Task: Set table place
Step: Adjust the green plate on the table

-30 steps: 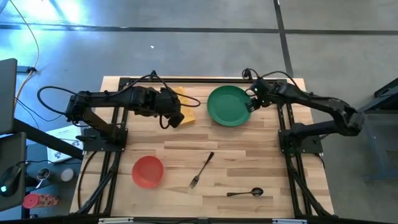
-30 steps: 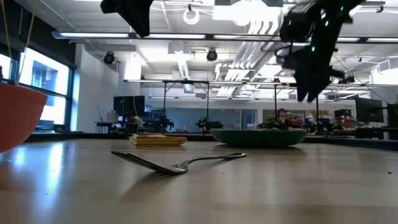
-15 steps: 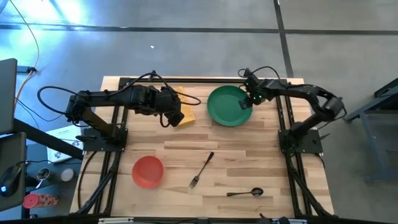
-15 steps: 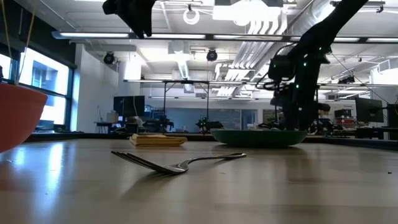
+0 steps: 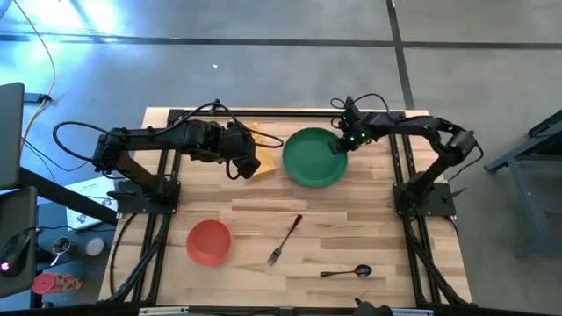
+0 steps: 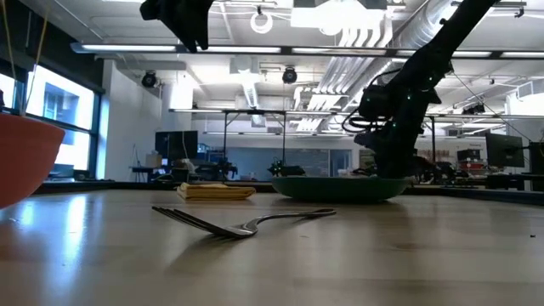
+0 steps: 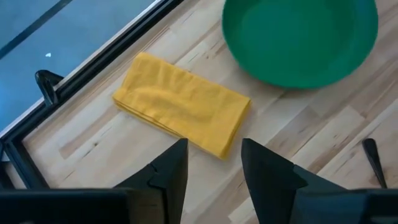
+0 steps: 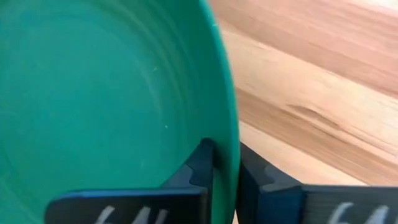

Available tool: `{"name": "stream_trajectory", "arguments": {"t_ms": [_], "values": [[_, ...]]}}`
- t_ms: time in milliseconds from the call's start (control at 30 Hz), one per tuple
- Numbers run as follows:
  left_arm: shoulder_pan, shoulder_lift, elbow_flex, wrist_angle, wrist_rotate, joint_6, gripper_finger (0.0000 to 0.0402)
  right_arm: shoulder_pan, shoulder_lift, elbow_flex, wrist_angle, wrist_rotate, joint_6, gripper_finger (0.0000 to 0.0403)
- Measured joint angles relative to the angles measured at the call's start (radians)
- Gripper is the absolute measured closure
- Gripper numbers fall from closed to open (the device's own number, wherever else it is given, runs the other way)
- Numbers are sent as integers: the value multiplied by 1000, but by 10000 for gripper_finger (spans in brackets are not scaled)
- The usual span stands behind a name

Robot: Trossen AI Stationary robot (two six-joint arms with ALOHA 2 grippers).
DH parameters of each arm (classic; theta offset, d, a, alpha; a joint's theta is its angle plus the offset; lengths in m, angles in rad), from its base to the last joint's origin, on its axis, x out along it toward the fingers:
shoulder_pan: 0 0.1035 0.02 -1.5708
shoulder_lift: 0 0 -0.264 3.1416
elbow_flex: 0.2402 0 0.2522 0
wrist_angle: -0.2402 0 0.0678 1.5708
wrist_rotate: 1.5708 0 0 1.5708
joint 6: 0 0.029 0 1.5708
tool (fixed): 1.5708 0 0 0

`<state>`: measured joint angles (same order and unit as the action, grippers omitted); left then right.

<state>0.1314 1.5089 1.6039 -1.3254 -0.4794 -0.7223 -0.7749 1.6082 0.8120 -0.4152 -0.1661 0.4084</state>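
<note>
The green plate (image 5: pixel 309 160) lies on the wooden table (image 5: pixel 386 228) at the far middle. My right gripper (image 5: pixel 341 145) is shut on the plate's right rim; the plate fills the left part of the right wrist view (image 8: pixel 106 93). The yellow folded napkin (image 7: pixel 183 112) lies flat to the plate's left. My left gripper (image 7: pixel 214 155) hovers open above the napkin's near edge, touching nothing. The red bowl (image 5: pixel 209 241), the fork (image 5: pixel 285 239) and the spoon (image 5: pixel 347 272) lie near the front edge. My right gripper pinches the plate's rim (image 8: pixel 226 134) on its far right side, one finger inside the plate and one outside. The fingers come from above, slanting in from the table's right. In the low view the plate (image 6: pixel 340 187) sits on the table.
Black metal frames (image 5: pixel 167 189) stand at the table's left and right sides, under the arms. The table's middle, between the plate and the fork, is bare wood. The room beyond the table shows in the low view.
My right gripper has come down from above the table to the plate's right rim, then gone toward the table's left edge. The plate has slid left with it, closer to the napkin.
</note>
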Motion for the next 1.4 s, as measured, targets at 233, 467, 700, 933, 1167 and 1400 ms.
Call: {"name": "stream_trajectory", "arguments": {"t_ms": [233, 467, 700, 933, 1167, 1400], "values": [[0, 0, 0, 0, 0, 0, 261, -4, 1, 101, 85, 16, 21, 401], [0, 0, 0, 0, 19, -1, 261, -3, 115, 321, -31, 36, -46, 402], [-1, 0, 0, -1, 27, -1, 261, 10, 249, 435, -220, 55, -134, 402], [0, 0, 0, -3, 27, -1, 261, 17, 253, 435, -225, 61, -153, 402], [0, 0, 0, -6, 27, -1, 261, 17, 253, 432, -235, 63, -182, 361], [0, 0, 0, -8, 27, -1, 261, 17, 254, 432, -228, 78, -180, 288]]}}
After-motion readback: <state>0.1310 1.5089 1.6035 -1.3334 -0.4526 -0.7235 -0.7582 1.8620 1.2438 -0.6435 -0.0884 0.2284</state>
